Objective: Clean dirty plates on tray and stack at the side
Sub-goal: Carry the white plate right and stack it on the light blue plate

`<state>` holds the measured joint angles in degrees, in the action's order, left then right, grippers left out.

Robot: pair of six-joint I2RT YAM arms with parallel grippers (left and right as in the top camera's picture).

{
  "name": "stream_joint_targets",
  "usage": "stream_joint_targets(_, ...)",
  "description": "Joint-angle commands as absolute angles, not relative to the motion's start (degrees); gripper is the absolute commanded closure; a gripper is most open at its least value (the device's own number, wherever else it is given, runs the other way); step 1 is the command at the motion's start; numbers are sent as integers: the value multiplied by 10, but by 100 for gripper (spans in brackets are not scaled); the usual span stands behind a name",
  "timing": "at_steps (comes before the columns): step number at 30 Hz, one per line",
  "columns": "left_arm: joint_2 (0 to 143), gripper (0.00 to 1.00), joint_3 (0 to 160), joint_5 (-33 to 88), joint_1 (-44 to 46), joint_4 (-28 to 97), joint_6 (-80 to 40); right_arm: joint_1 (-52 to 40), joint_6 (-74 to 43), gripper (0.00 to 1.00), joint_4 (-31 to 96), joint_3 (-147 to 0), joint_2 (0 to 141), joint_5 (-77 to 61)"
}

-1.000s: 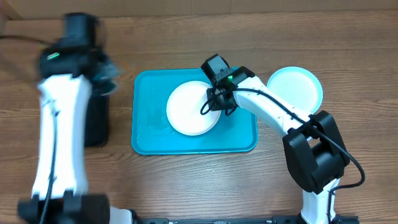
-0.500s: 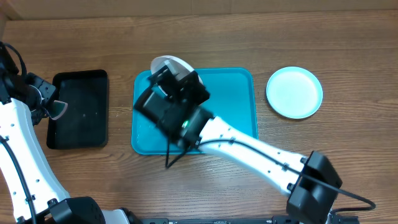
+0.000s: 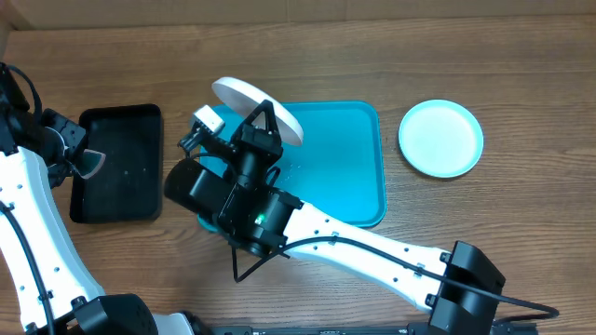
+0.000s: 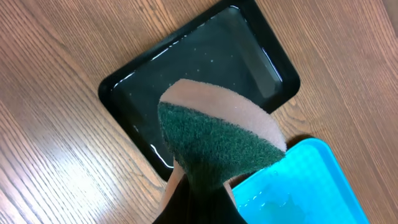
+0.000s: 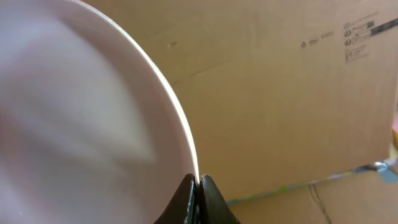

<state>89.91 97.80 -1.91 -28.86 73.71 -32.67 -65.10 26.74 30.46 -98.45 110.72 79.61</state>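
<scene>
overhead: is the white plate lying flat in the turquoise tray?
No, the right end effector grips the white plate by its rim, holding it tilted over a corner of the turquoise tray.

I log from my feeds: white plate (image 3: 238, 95); light blue plate (image 3: 440, 138); tray (image 3: 345, 167), turquoise; black tray (image 3: 121, 167), glossy; sponge (image 4: 214, 146), dark green over tan; table (image 3: 447, 46), brown wood grain; cardboard (image 5: 280, 93), tan.

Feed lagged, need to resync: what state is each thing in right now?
White plate: lifted, tilted, rim pinched by right gripper.
Blue plate: flat on table, right of tray.
Tray: on table, visible part bare.
Black tray: on table, looks wet.
Sponge: held in left gripper, above black tray.
</scene>
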Motion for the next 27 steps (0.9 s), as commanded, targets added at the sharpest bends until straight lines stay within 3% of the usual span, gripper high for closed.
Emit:
stream_joint_targets(1, 900, 96, 975, -14, -285, 735, -322, -577, 57, 96, 429, -985, 1096, 561)
stream_joint_targets(3, 900, 96, 975, -14, -285, 735, -322, -515, -27, 96, 489, -985, 1101, 440)
stream_joint_targets(7, 900, 96, 975, -14, -285, 735, -322, -419, -195, 96, 547, -989, 1076, 350)
stream_joint_targets(14, 900, 96, 975, -14, -285, 734, -322, -175, -204, 96, 598, -991, 1008, 22)
stream_joint_targets(20, 900, 96, 975, -13, -281, 732, -322, 5, -204, 96, 698, -966, 1021, -1)
stream_joint_targets(27, 907, 96, 975, -4, -268, 730, -322, 110, -217, 96, 614, -842, 1026, -2)
